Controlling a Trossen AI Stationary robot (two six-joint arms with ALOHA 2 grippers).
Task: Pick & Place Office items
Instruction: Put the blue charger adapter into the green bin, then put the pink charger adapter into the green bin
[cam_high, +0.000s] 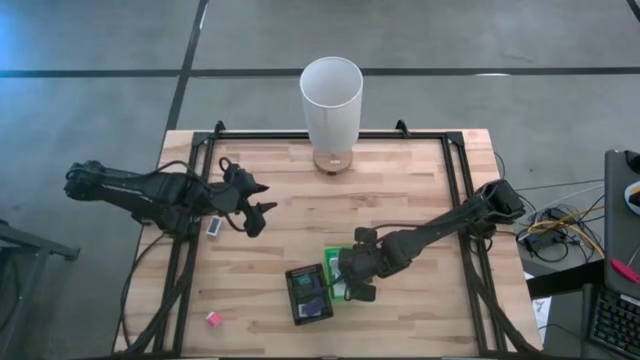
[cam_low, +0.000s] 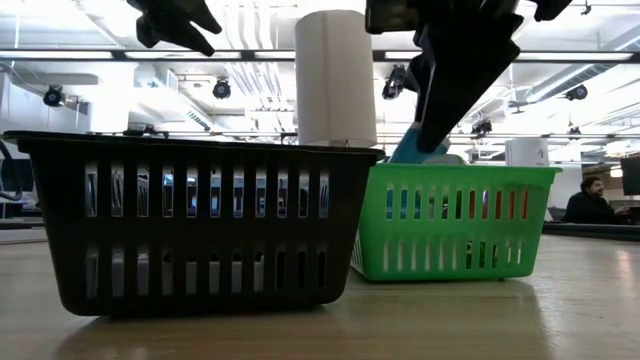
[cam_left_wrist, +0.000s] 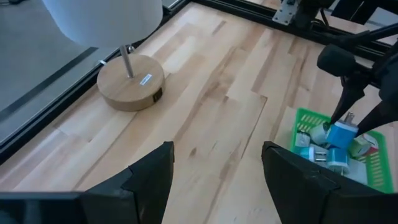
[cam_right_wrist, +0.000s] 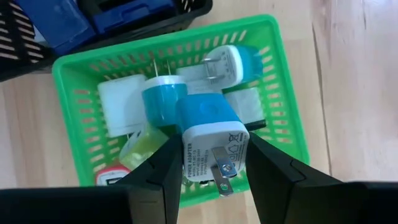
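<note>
My right gripper (cam_right_wrist: 211, 144) is shut on a blue and white plug adapter (cam_right_wrist: 210, 127) and hangs over the green tray (cam_right_wrist: 283, 93). Several more adapters in white, blue and teal lie in that tray. The black tray (cam_high: 308, 293) stands right beside it, toward the table's left, with blue items inside. My left gripper (cam_left_wrist: 217, 168) hovers open and empty over the table's left part (cam_high: 258, 212). A small white item (cam_high: 215, 228) lies on the wood below it. A pink item (cam_high: 212, 318) lies near the front left corner. My right gripper pinches the adapter between its two fingers, by two opposite sides of its blue body (cam_right_wrist: 186, 124). The fingers come steeply from above. The adapter's white pronged face (cam_right_wrist: 217, 155) is turned up toward the wrist. It hangs over the items in the green tray, about at rim height (cam_low: 415, 150).
A tall white cylinder (cam_high: 331, 100) on a round wooden base (cam_left_wrist: 130, 81) stands at the table's far middle. A black frame (cam_high: 455, 190) runs along the table's sides and far edge. Bare wood lies between the cylinder and the trays.
</note>
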